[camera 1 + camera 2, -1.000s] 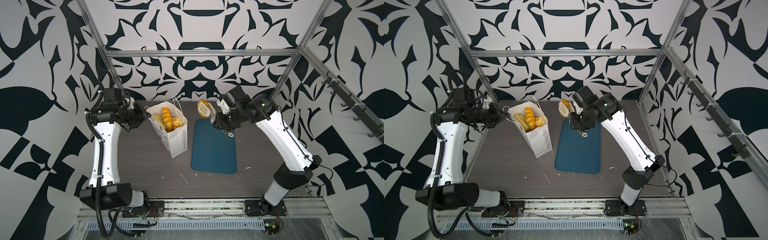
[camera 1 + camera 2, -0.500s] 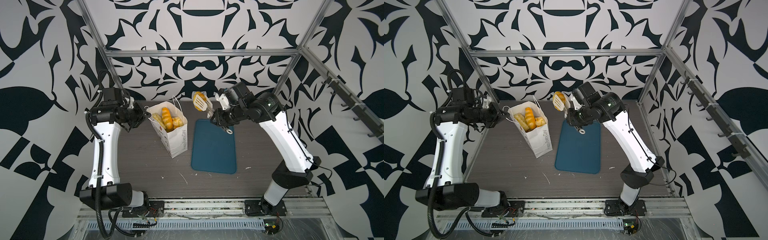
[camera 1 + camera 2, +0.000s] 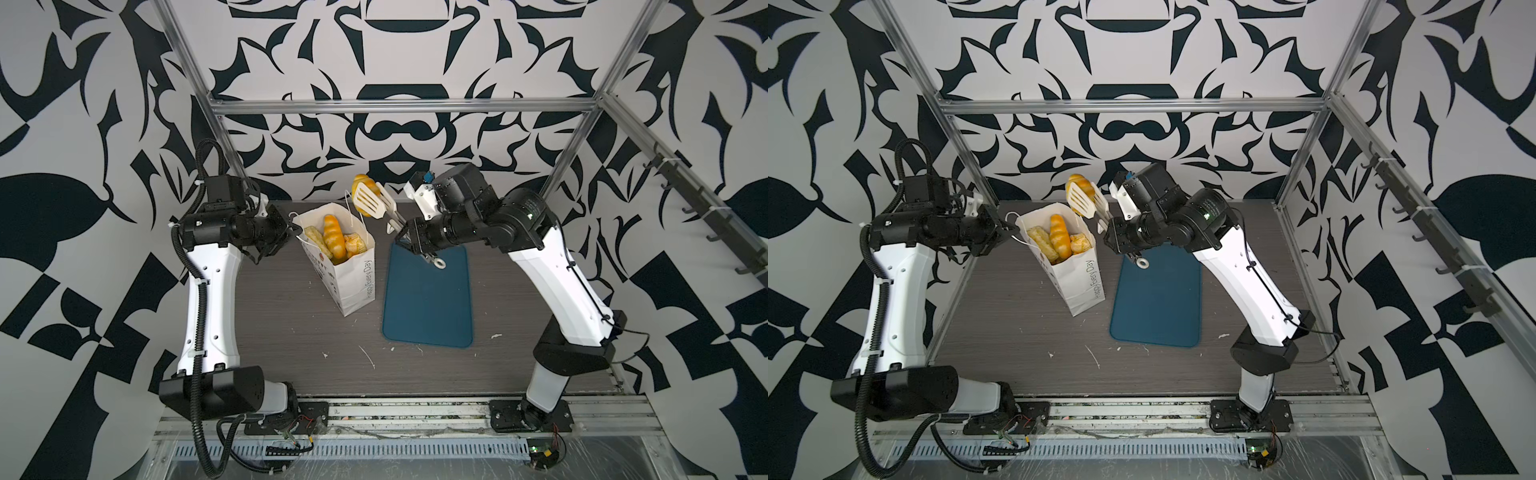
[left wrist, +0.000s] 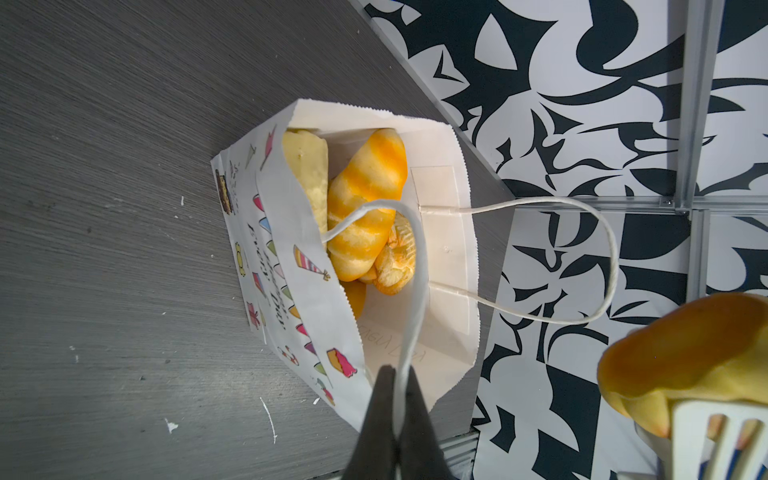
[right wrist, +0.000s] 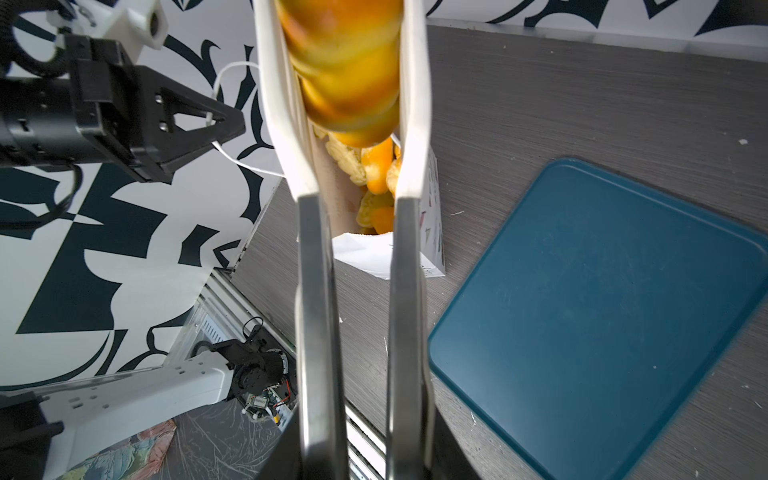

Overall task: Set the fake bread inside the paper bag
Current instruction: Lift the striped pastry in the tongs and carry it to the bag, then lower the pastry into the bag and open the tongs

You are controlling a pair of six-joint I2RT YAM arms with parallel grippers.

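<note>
The paper bag (image 3: 353, 282) stands near the surface's (image 3: 291, 332) back edge, with bread (image 3: 333, 235) already inside. My right fingers (image 3: 409, 243) squeeze the tongs (image 3: 368, 203), which pinch a roll (image 3: 360, 183) up beside the bag's mouth. My left fingers (image 4: 376, 419) are shut tight on the cord handle (image 4: 415, 270). I should centre the roll, then loosen slowly.

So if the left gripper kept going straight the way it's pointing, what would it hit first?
Probably the paper bag: the left gripper, shut on the cord handle, points at the bag's open top, right by its rim. Height is unclear, so it might skim over.
</note>
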